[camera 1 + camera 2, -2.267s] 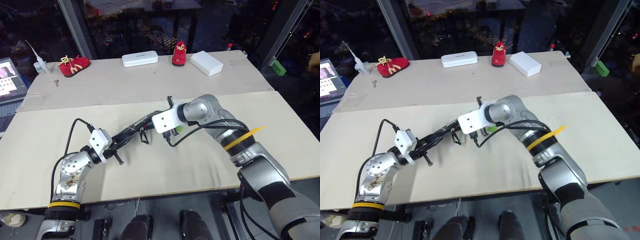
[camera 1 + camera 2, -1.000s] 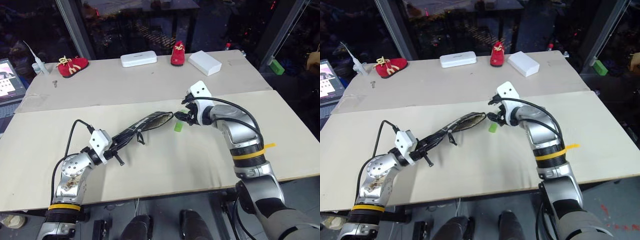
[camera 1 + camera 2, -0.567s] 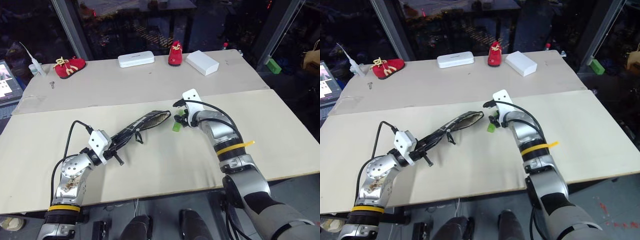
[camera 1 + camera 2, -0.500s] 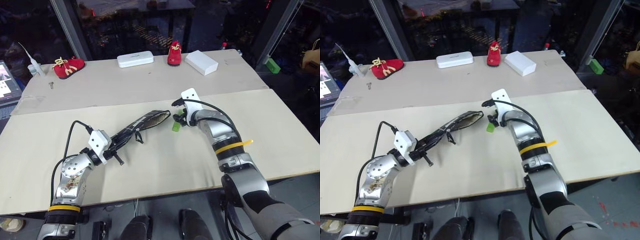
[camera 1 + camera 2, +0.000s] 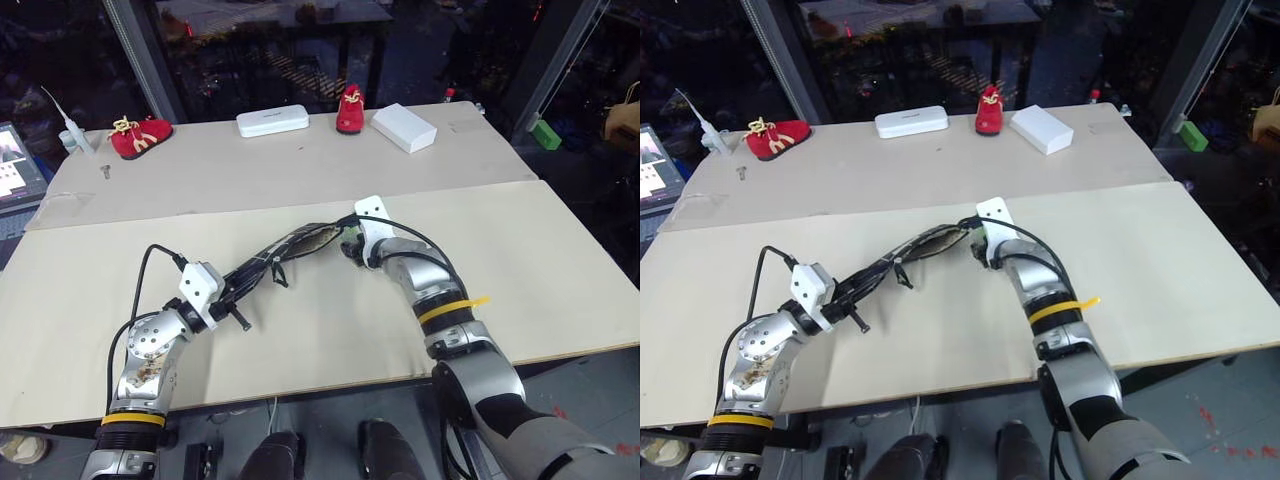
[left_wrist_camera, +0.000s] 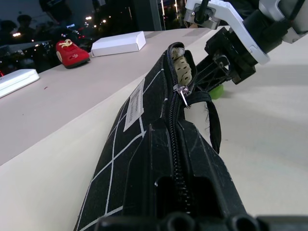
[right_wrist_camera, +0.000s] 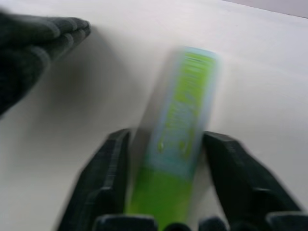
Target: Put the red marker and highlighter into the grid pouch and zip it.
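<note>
The grid pouch (image 5: 290,250) is held slanting above the table, and my left gripper (image 5: 238,296) is shut on its near end. Its far mouth (image 6: 179,60) gapes open, with the zipper pull cord (image 6: 211,120) hanging down. My right gripper (image 5: 347,245) is low on the table just beside that mouth. The wrist view shows its fingers (image 7: 113,159) on either side of the light-green highlighter (image 7: 180,120), which lies on the table. A corner of the highlighter (image 6: 216,91) peeks out below the right gripper (image 6: 226,62). The red marker is out of view.
At the back of the table are two red shoes (image 5: 140,132) (image 5: 349,108), a white case (image 5: 272,120) and a white box (image 5: 404,127). A laptop (image 5: 15,160) stands at the far left. A green block (image 5: 547,133) sits off the table, right.
My right gripper has sunk and shifted left toward the pouch mouth, covering the highlighter, and its fingers have opened around it. The left arm and pouch have stayed put.
</note>
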`<move>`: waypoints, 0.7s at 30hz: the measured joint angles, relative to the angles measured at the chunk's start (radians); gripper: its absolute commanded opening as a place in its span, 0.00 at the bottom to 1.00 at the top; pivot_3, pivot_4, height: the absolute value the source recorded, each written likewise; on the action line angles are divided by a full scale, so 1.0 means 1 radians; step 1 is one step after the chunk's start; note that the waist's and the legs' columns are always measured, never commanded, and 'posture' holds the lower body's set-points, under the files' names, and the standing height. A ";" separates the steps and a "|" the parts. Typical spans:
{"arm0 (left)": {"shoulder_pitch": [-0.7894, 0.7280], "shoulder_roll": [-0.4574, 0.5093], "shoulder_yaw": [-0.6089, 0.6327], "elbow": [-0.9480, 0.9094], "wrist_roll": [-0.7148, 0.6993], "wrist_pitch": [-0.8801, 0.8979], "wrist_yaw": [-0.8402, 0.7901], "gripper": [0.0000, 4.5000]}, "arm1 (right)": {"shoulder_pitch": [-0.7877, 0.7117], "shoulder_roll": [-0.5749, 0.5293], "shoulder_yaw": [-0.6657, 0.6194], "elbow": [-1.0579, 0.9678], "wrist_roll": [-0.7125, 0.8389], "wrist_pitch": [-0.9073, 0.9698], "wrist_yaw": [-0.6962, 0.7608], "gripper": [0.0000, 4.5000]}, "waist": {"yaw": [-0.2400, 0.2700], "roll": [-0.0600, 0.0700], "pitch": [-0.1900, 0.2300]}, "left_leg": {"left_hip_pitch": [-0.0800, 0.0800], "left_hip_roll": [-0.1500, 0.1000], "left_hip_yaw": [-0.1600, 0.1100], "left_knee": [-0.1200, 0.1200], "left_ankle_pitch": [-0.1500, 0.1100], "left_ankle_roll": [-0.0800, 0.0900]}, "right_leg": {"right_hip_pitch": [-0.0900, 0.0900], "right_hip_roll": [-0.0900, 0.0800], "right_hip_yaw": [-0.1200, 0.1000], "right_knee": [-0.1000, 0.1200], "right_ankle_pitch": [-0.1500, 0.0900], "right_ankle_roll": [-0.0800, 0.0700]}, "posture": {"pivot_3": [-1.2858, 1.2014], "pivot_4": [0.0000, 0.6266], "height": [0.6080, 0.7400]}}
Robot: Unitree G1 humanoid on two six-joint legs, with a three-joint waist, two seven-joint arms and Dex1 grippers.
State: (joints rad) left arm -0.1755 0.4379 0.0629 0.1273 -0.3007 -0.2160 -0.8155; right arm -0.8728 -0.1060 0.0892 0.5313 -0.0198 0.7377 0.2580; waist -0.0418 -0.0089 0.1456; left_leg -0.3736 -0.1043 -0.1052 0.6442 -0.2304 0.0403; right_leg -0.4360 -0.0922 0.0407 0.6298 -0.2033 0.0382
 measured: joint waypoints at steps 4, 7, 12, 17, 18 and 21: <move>-0.004 0.000 0.000 0.001 0.000 0.000 -0.002 0.00 | 0.006 -0.002 0.000 -0.004 0.002 -0.011 -0.001 0.23 | 0.000 0.000 0.000 | 0.000 0.000 0.000 0.000 0.000 0.000 | 0.000 0.000 0.000 0.000 0.000 0.000 | 0.52 0.24 1.00; -0.008 0.001 0.000 0.001 0.000 0.000 -0.005 0.00 | 0.005 -0.022 0.000 0.011 0.003 -0.045 0.002 0.23 | 0.002 0.000 0.000 | 0.000 0.000 0.000 0.000 0.000 0.000 | 0.001 0.000 0.000 0.000 0.000 0.000 | 0.52 0.24 1.00; -0.008 0.003 0.000 0.001 0.000 0.001 -0.010 0.00 | 0.001 -0.162 0.033 -0.011 -0.017 -0.260 0.123 0.23 | -0.001 0.000 0.000 | -0.005 0.000 0.000 0.000 0.000 0.000 | -0.004 0.000 0.000 -0.001 0.000 0.000 | 0.52 0.24 1.00; -0.005 0.005 0.000 0.000 -0.001 0.003 -0.019 0.00 | -0.019 -0.376 0.069 -0.151 -0.053 -0.578 0.325 0.23 | -0.004 0.000 0.000 | -0.006 0.001 0.001 0.000 -0.001 0.000 | -0.004 0.001 -0.001 -0.002 0.000 0.000 | 0.52 0.24 1.00; -0.007 0.005 -0.001 0.000 -0.001 0.003 -0.019 0.00 | -0.012 -0.404 0.076 -0.174 -0.054 -0.622 0.366 0.23 | -0.004 -0.001 0.000 | -0.005 0.001 0.001 0.000 -0.001 0.000 | -0.003 0.002 -0.001 -0.002 0.000 0.000 | 0.52 0.24 1.00; -0.005 0.007 0.000 -0.001 -0.001 0.004 -0.022 0.00 | 0.035 -0.473 0.119 -0.248 -0.056 -0.731 0.497 0.23 | -0.003 -0.001 0.000 | -0.003 0.002 0.002 0.000 -0.001 0.000 | -0.001 0.002 -0.001 -0.003 0.000 0.000 | 0.52 0.24 1.00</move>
State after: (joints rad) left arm -0.1805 0.4445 0.0625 0.1261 -0.3018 -0.2124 -0.8371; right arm -0.8374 -0.5788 0.2085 0.2836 -0.0761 0.0068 0.7547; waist -0.0451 -0.0098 0.1460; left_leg -0.3763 -0.1025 -0.1034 0.6444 -0.2316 0.0403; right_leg -0.4375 -0.0906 0.0398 0.6272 -0.2035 0.0384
